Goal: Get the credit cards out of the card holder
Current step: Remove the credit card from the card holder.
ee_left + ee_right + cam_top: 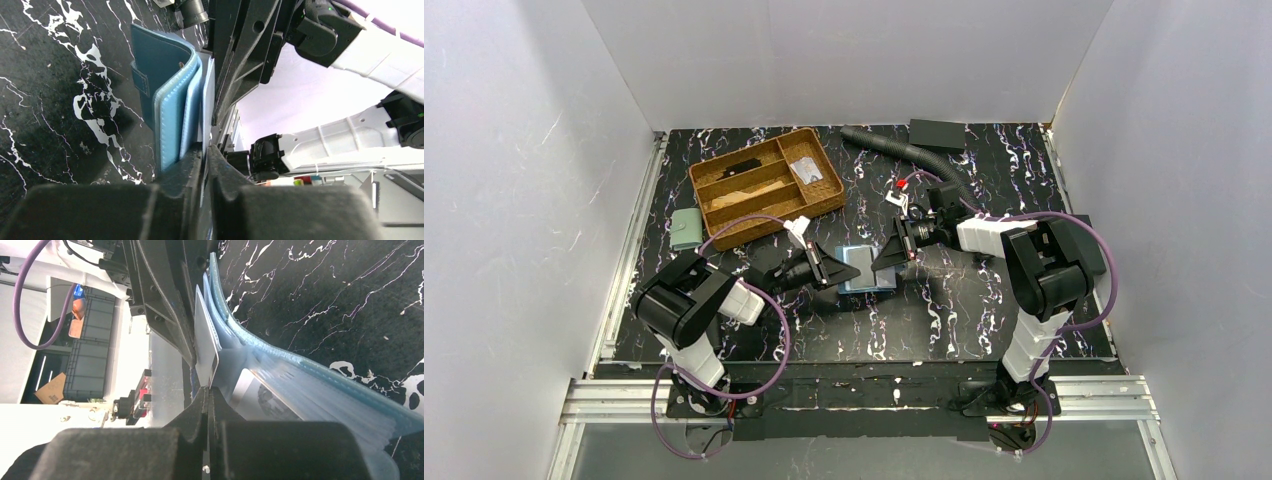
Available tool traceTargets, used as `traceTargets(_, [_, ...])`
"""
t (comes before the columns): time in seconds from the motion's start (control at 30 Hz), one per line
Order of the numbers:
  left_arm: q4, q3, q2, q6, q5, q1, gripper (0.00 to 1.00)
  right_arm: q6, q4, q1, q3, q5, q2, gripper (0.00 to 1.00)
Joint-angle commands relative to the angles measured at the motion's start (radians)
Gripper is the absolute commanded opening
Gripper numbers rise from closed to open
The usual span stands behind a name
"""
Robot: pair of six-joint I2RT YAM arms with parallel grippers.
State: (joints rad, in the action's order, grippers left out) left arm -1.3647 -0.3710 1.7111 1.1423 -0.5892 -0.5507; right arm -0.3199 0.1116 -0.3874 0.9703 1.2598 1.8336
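Note:
The teal-blue card holder (867,270) is held open above the black marbled mat between my two grippers. In the left wrist view its dark cover (150,55) and light blue inner leaves (172,110) stand edge-on. My left gripper (205,150) is shut on a thin pale leaf at the holder's near edge. My right gripper (208,390) is shut on the corner of a pale whitish credit card (206,347) that sticks out of the holder (310,370). A second card (265,400), grey and white, sits behind a clear slot. Both grippers (836,272) (890,262) almost meet.
A wooden divided tray (767,185) stands at the back left with a pale green pouch (687,228) beside it. A grey ribbed hose (904,155) and a dark flat box (937,133) lie at the back. White walls close in three sides.

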Motion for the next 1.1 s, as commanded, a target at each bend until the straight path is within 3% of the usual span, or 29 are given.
traceTargets(0.0, [-0.056, 0.023, -0.013, 0.008, 0.037, 0.016, 0.15, -0.002, 0.037, 0.001, -0.001, 0.035, -0.027, 0.01])
traceTargets(0.1, [-0.054, 0.037, -0.033, 0.009, 0.045, 0.025, 0.25, -0.002, 0.036, 0.002, -0.002, 0.026, -0.021, 0.01])
traceTargets(0.23, [-0.054, 0.043, -0.048, 0.010, 0.038, 0.031, 0.28, 0.001, 0.033, 0.001, -0.002, 0.023, -0.014, 0.01])
traceTargets(0.3, [-0.054, 0.042, -0.042, 0.011, 0.032, 0.032, 0.26, 0.002, 0.033, 0.002, -0.003, 0.021, -0.014, 0.01])
traceTargets(0.6, [-0.057, 0.037, -0.033, 0.014, 0.013, 0.038, 0.00, 0.007, 0.024, 0.003, -0.004, 0.012, -0.009, 0.01])
traceTargets(1.07, [-0.066, 0.083, -0.037, 0.008, -0.004, 0.086, 0.00, 0.064, -0.042, 0.022, 0.008, -0.016, 0.029, 0.01])
